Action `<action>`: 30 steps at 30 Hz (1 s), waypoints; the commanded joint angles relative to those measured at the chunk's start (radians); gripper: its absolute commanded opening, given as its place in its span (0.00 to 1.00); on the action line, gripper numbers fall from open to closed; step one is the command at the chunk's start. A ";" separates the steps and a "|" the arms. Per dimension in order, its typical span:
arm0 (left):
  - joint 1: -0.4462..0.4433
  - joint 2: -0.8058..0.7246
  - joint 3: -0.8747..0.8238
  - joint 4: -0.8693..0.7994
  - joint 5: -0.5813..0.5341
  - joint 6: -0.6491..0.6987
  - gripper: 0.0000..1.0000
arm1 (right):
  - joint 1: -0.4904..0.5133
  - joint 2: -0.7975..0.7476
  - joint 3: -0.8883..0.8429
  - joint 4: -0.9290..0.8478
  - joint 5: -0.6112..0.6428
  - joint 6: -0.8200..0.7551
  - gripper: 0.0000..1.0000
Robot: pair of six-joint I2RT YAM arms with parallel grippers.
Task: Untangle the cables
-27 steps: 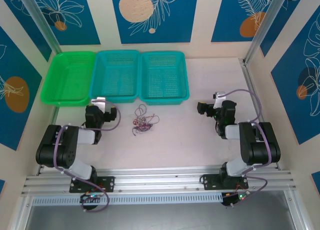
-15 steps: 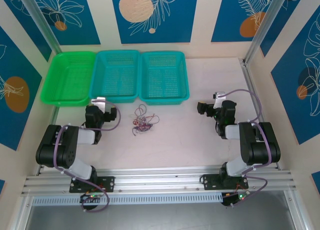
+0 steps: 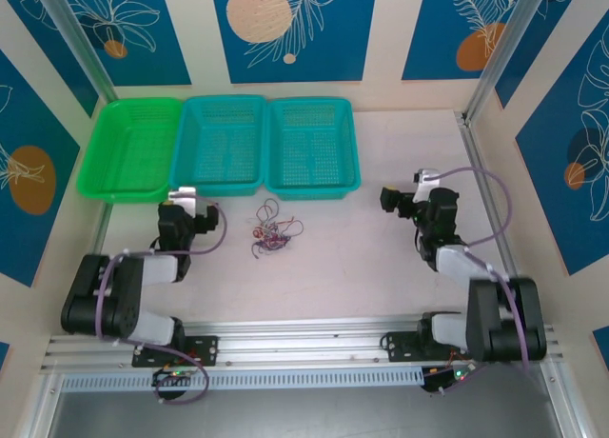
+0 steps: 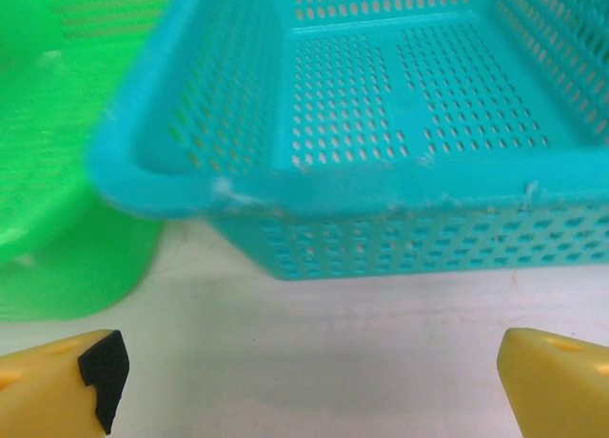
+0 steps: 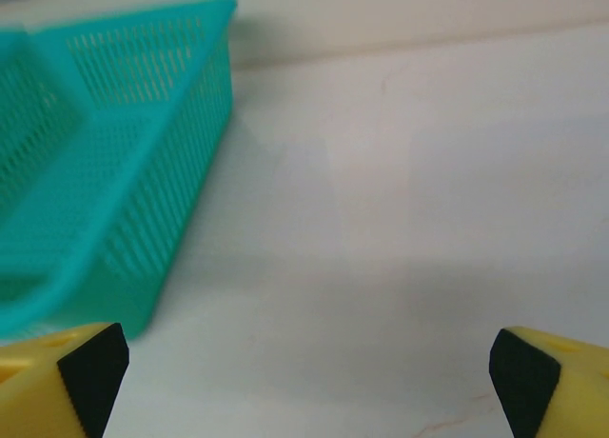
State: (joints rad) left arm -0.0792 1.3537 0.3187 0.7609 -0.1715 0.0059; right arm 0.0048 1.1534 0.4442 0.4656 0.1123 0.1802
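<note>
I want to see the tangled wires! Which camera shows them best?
The top view. The cables lie in a small red and dark tangle on the table, in front of the teal baskets. The left wrist camera faces basket walls, and the right wrist camera faces a basket and table instead.

Robot lab, alu rail (image 3: 304,343), patterned booth walls (image 3: 285,29)

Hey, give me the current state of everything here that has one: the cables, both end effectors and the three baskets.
cables: tangled in one clump on the table, neither end effector touching them.
left end effector: open, holding nothing, facing the middle teal basket.
right end effector: open, holding nothing.
green basket: upright, nothing inside.
middle teal basket: upright, nothing inside.
right teal basket: upright, nothing inside.
</note>
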 commanded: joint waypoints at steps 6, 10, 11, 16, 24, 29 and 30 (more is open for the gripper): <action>-0.012 -0.465 0.125 -0.653 0.037 -0.352 1.00 | 0.020 -0.302 0.288 -0.775 -0.089 0.350 0.99; -0.027 -0.543 0.178 -0.834 0.325 -0.616 0.95 | 0.114 -0.280 0.402 -0.941 -0.261 0.444 0.99; -0.038 -0.539 0.185 -0.863 0.379 -0.669 0.93 | 0.146 -0.260 0.423 -0.963 -0.289 0.461 0.99; -0.252 -0.427 0.239 -0.981 0.474 -0.752 0.77 | 0.378 -0.116 0.538 -1.055 -0.317 0.513 1.00; -0.449 -0.158 0.251 -0.928 0.379 -0.747 0.63 | 0.624 0.119 0.655 -1.070 -0.206 0.482 1.00; -0.455 -0.070 0.257 -0.927 0.315 -0.717 0.43 | 0.707 0.219 0.717 -1.085 -0.167 0.472 1.00; -0.455 -0.059 0.253 -0.917 0.315 -0.708 0.40 | 0.724 0.238 0.729 -1.090 -0.159 0.472 0.99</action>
State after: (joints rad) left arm -0.5266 1.2789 0.5564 -0.1623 0.1814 -0.7250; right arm 0.6952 1.3640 1.1240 -0.5827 -0.0742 0.6548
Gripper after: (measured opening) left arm 0.426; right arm 0.995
